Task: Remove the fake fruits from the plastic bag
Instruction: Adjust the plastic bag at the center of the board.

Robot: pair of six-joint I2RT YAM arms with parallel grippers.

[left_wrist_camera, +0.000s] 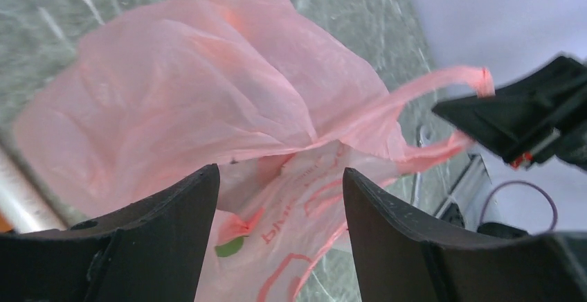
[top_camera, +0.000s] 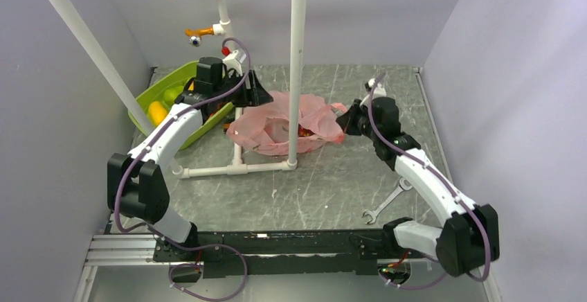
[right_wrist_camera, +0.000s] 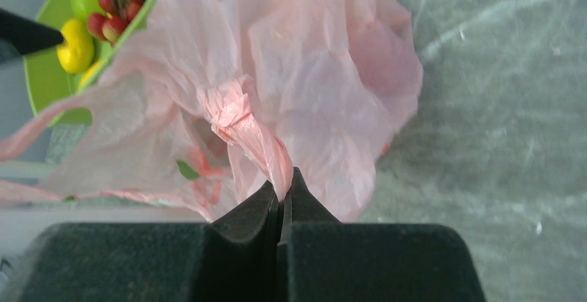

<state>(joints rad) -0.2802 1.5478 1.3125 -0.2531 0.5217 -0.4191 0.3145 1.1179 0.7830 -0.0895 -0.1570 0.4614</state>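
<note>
The right fingers (right_wrist_camera: 256, 213) pinch the plastic bag (right_wrist_camera: 325, 73) by its twisted handle.

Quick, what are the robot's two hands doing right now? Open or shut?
Left gripper: open, holding nothing, jaws apart by the plastic bag.
Right gripper: shut, pinching a twisted bit of the plastic bag.

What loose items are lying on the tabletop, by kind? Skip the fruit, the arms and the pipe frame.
translucent pink plastic carrier bag: 1
lime-green plastic bowl: 1
silver metal open-ended wrench: 1
orange-and-black item: 1
Total: 4
</note>
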